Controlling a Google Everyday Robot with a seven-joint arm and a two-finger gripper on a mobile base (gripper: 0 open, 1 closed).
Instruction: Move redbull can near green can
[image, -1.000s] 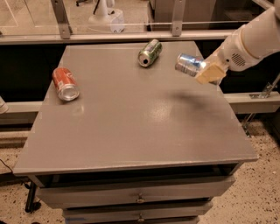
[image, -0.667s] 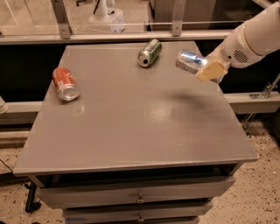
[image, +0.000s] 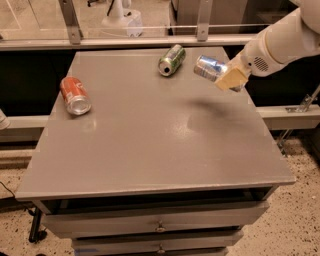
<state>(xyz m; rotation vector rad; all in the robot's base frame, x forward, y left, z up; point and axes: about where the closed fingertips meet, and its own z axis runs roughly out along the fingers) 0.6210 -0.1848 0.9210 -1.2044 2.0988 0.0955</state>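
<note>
The gripper (image: 226, 76) pinches the redbull can (image: 209, 67) sideways, raised clear of the counter (image: 150, 150) near its far right corner, ready to settle beside the green can (image: 171, 59) at the far edge

Single white arm (image: 282, 40) entering from the upper right edge and sloping down and to the left. Its thick, rounded wrist segment (image: 260, 57) ends in the tool (image: 227, 76), which hangs in the air above the right rear part of the tabletop (image: 150, 145), clear of the surface. The tan fingers (image: 232, 80) are clamped around one end of the redbull can (image: 209, 67), which is carried tilted, its free end pointing left.
</note>
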